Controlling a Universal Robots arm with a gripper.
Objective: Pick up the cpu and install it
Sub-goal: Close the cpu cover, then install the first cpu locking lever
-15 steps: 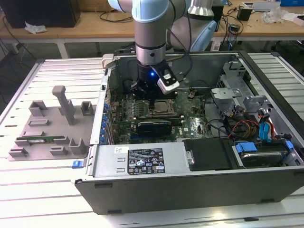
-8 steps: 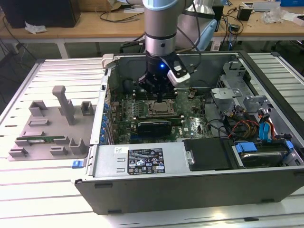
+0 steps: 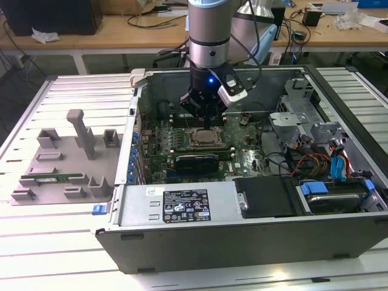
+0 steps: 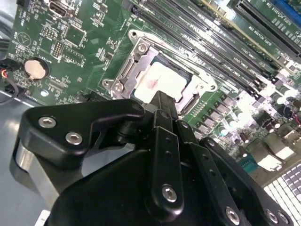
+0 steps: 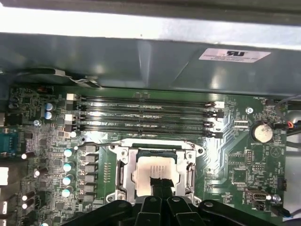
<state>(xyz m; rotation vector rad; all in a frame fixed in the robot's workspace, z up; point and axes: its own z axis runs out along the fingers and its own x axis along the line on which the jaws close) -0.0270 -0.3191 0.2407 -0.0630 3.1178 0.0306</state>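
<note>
cpu (image 3: 204,138) lies flat in the socket (image 3: 189,140) near the middle of the green motherboard (image 3: 159,144), inside the open computer case (image 3: 182,237) that rests on the slatted table (image 3: 36,257). The arm stands straight above the cpu, and the gripper (image 3: 207,124) points down at it. In the second wrist view the gripper (image 4: 162,100) has its black fingers (image 4: 163,117) pressed together with nothing between them; their tip is over the near edge of the cpu's (image 4: 164,79) pale silver top, which bears a faint reddish mark. Whether the tip touches the metal or stops just above it cannot be told. In the first wrist view the socket's metal frame (image 5: 123,170) borders the cpu (image 5: 149,168) on both sides, and four long memory slots (image 5: 141,115) run side by side on the far side of it, towards the case wall. A round coin battery (image 5: 262,132) sits on the board well apart from the socket. On the exterior view's left, outside the case, a grey fixture tray (image 3: 90,140) lies on the table with a thin green memory stick (image 3: 51,179) in it
</note>
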